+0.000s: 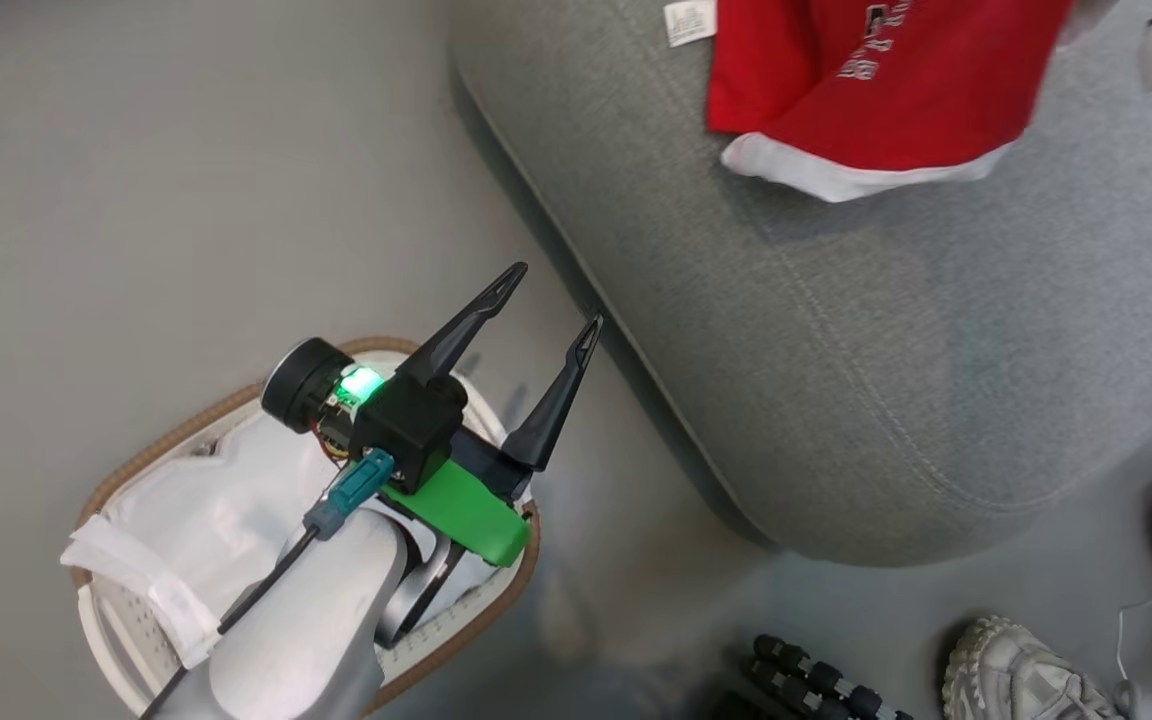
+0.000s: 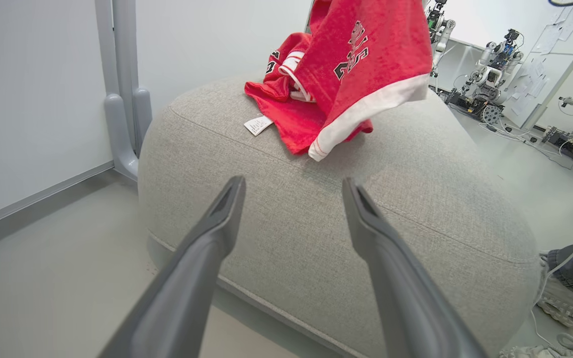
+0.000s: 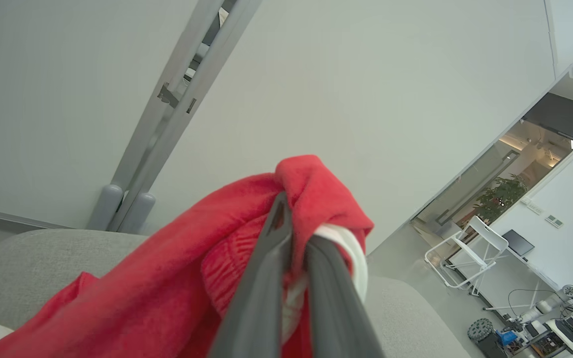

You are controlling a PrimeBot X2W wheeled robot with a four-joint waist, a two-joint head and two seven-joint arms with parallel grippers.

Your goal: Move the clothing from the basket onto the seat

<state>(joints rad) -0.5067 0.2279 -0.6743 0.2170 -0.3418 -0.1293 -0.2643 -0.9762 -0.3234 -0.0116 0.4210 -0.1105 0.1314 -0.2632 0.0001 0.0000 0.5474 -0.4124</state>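
The clothing (image 2: 361, 64) is sitting at the far end of the seat (image 2: 440, 199). One red piece with a broad white hem and a printed number is hanging from the right gripper (image 3: 296, 223), whose two fingers are pinching together on a bunched fold of red and white fabric. Just behind it, the rest of the same red piece (image 2: 276, 94) is lying crumpled on the cushion with a white label (image 2: 258, 124) sticking out beside it. Whether the hanging hem is touching the cushion is hard to tell. In the head view the red cloth (image 1: 876, 90) is spreading across the upper part of the grey cushion (image 1: 836, 350), well apart from the basket (image 1: 116, 625), which is standing on the floor beside the cushion's rounded corner. The left gripper (image 1: 551, 300) is hanging above the basket with its fingers spread wide and gripping nothing, pointing toward the cushion's edge; in its own wrist view the left gripper (image 2: 292, 185) is facing bare grey upholstery between itself and the clothing. Inside the basket a white liner (image 1: 216, 510) is lying bunched and folding over the rim at one end, while the left arm is covering part of the interior. A person's grey shoes (image 1: 1026, 670) are standing on the floor near the cushion, and a grey post (image 2: 122, 99) is rising against the wall behind it.
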